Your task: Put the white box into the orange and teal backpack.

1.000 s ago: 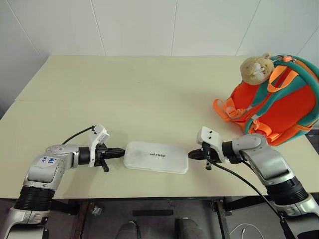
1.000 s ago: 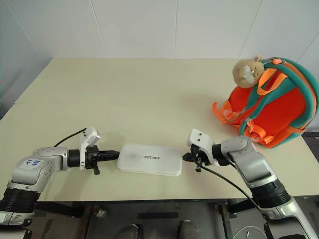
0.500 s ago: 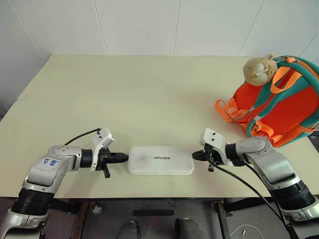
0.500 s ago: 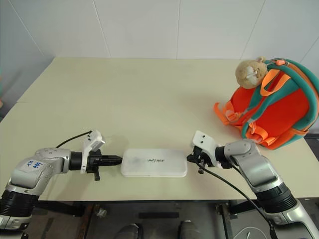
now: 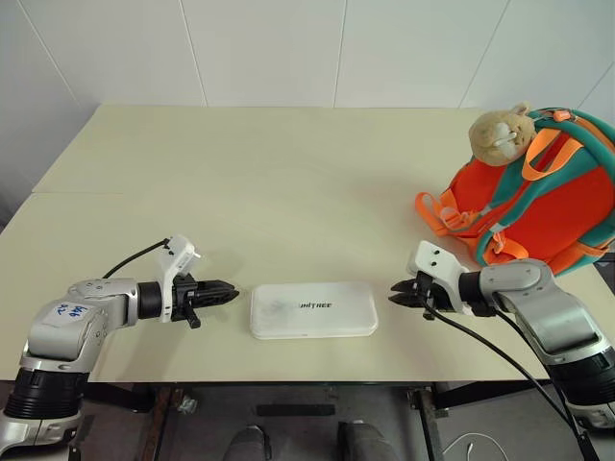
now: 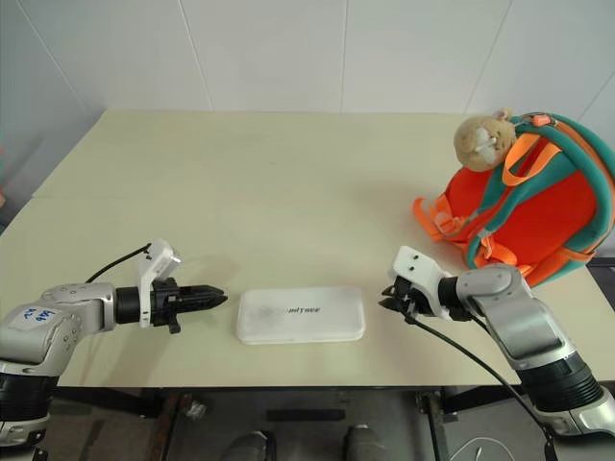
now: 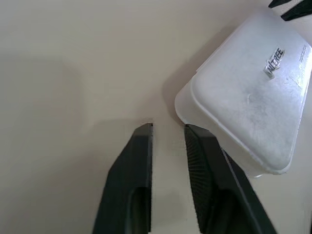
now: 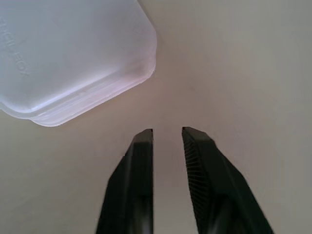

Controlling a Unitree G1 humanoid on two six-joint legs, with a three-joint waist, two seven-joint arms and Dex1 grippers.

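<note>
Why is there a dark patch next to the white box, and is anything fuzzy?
Left wrist view: the dark patch is the soft shadow of the white box on the table, beside the left gripper. Right wrist view: the box's near edge looks fuzzy, and its faint lettering is only partly readable. Left eye view: even light, weak shadows, and the orange and teal backpack shows no glare.

Bare lab: white walls (image 5: 288, 48), table (image 5: 288, 173)

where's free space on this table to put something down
Free: the far half of the table, and the middle between the white box and the orange and teal backpack. Crowded: the near edge, where both end effectors flank the box.
</note>
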